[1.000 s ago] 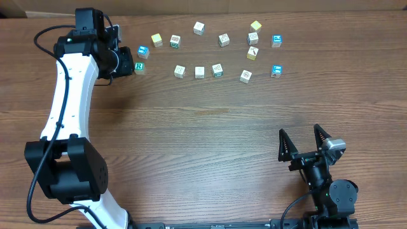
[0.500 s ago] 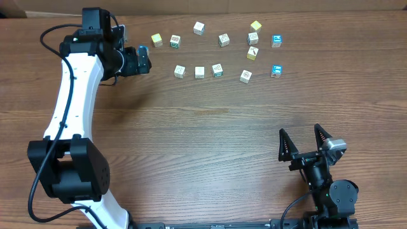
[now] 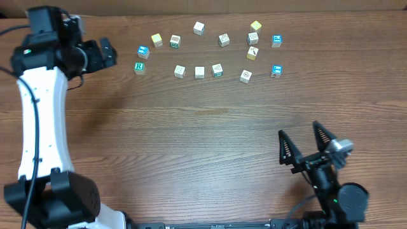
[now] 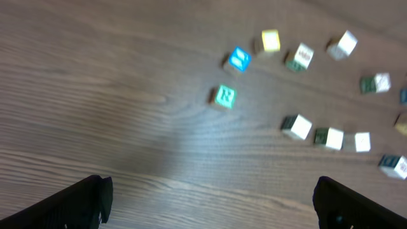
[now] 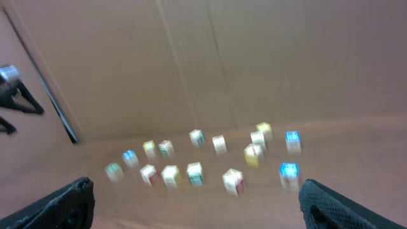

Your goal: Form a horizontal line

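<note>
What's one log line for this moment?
left fingers open, empty | right fingers open, empty | green R cube standing alone, near blue cube | line not formed

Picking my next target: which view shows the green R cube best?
Overhead: the green R cube is sharp, its letter readable, apart from the blue cube near it. Left wrist shows it larger but motion-blurred; right wrist only a faint far-off smear.

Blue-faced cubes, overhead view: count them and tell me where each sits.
3. Left blue cube near the green R cube; upper right blue cube at the far right; lower right blue cube below it. None seems hidden.
</note>
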{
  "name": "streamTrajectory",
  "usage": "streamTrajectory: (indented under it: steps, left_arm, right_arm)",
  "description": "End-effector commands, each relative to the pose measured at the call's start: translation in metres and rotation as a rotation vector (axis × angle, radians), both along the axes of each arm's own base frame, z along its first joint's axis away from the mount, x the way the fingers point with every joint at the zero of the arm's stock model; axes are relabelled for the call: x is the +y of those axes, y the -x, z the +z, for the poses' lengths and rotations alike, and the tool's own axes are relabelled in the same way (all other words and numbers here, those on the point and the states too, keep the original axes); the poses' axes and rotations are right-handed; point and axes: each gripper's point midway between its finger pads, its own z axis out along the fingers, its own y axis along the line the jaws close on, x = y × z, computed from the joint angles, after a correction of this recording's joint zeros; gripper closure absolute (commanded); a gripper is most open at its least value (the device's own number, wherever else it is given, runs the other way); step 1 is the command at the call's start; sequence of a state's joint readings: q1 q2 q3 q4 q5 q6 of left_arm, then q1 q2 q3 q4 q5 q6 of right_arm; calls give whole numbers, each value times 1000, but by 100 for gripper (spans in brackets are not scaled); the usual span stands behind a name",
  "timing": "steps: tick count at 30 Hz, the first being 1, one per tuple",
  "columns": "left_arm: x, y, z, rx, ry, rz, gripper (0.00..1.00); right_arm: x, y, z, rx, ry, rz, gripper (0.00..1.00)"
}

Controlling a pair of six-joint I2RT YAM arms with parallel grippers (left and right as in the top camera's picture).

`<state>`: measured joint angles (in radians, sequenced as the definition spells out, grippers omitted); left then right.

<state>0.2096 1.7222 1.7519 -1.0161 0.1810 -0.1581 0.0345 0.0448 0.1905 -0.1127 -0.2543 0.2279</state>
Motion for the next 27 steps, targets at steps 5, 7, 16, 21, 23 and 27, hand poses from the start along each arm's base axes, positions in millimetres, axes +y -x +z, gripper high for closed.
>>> streamTrajectory:
  steps: [5, 7, 16, 21, 23, 27]
  left_arm:
    - [9, 1, 14, -28, -3, 34, 0]
    - [9, 1, 14, -28, -3, 33, 0]
    - [9, 1, 14, -28, -3, 33, 0]
    - [9, 1, 14, -29, -3, 34, 0]
    - [9, 1, 14, -29, -3, 33, 0]
    - [9, 1, 14, -28, -3, 33, 0]
  right_arm:
    - [1, 4, 107, -5, -7, 6, 0]
    - [1, -8, 136, 42, -6, 6, 0]
    - [4, -76, 214, 262, 10, 5, 0]
    - [5, -121, 216, 435, 52, 9, 0]
    - [4, -137, 206, 511, 99, 8, 0]
    - [-7, -163, 173, 671, 145, -51, 0]
